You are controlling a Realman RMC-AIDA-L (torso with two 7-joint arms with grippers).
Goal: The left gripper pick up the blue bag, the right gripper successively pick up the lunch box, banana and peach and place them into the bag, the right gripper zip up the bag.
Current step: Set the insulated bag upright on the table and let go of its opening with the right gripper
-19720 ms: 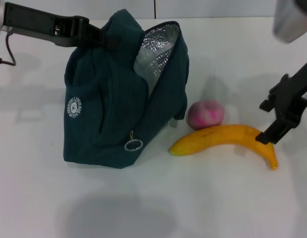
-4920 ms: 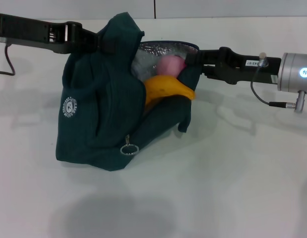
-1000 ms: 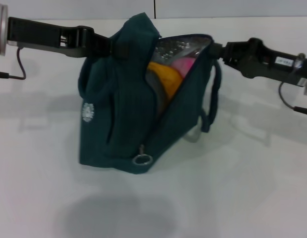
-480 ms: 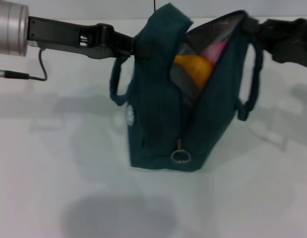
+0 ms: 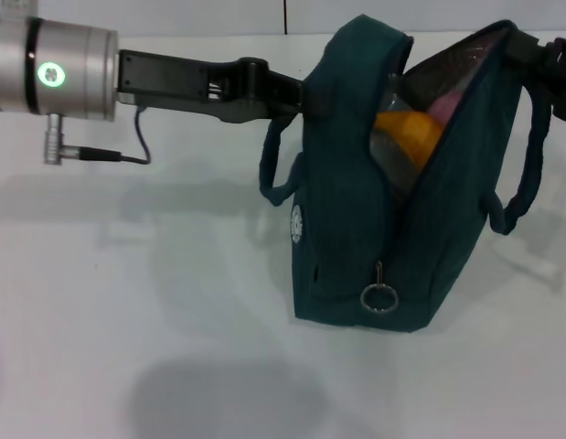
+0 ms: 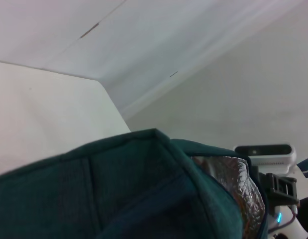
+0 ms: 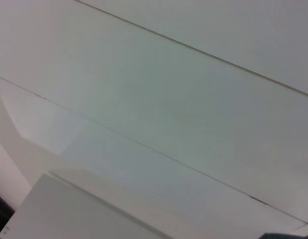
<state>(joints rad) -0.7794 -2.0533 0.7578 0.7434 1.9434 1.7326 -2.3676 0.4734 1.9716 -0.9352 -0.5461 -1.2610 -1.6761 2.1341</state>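
The blue bag (image 5: 356, 210) stands upright on the white table, its mouth open toward the right. My left gripper (image 5: 299, 97) reaches in from the left and is shut on the bag's left top edge. At the frame's right edge my right gripper (image 5: 537, 55) grips the bag's right rim. Inside show the banana (image 5: 409, 133), the pink peach (image 5: 452, 103) behind it, and a clear edge of the lunch box (image 5: 392, 160). The ring zipper pull (image 5: 378, 298) hangs low on the near end. The left wrist view shows the bag's fabric (image 6: 134, 189) and foil lining (image 6: 233, 174).
The white table (image 5: 173, 347) spreads to the left and front of the bag. One loop handle (image 5: 272, 174) hangs on the bag's left, another (image 5: 525, 174) on its right. The right wrist view shows only pale wall panels.
Both arms and the bag have shifted to the right over the last second. The bag has turned so its zipper end faces me more. Banana and peach stay inside.
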